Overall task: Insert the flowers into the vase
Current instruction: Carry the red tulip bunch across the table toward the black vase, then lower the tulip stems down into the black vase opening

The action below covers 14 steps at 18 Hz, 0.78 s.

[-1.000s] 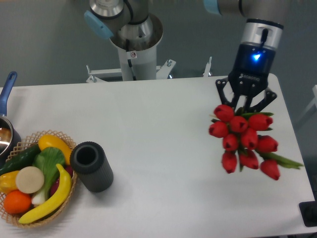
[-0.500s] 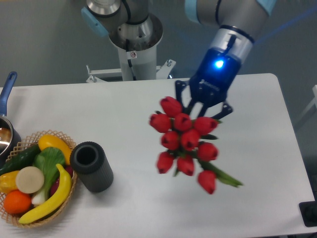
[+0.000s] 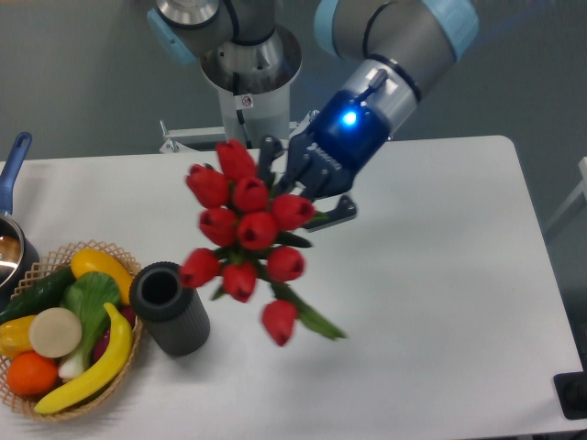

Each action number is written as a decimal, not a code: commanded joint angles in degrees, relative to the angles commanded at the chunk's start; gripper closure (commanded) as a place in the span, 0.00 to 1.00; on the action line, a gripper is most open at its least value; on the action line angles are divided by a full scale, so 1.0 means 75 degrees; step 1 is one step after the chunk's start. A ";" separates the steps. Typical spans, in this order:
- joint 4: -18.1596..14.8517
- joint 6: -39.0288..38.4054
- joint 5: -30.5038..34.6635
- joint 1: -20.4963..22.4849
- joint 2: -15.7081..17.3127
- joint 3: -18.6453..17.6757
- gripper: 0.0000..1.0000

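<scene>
- Camera view from the fixed front: the black 2-finger gripper (image 3: 307,188) on the arm has its fingers clamped on the bunch of red closed tulip buds with green stems (image 3: 243,234), holding it in the air above the white surface (image 3: 440,275).
- The buds hang just right of and above the dark grey matte cylindrical vase (image 3: 169,307), not inside it.
- The vase stands upright beside a wicker basket of produce (image 3: 64,335).
- A blue-handled metal pot (image 3: 11,229) sits at the left edge.

Grey arm (image 3: 404,37), light-blue joint caps, black tool (image 3: 307,183), blue light
</scene>
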 joint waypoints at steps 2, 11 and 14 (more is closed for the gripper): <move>0.0000 0.0071 -0.0188 -0.0268 -0.0047 -0.0023 0.84; 0.0106 0.0469 -0.0678 -0.0891 -0.0175 -0.0082 0.84; 0.0106 0.0598 -0.1429 -0.0879 -0.0222 -0.0083 0.84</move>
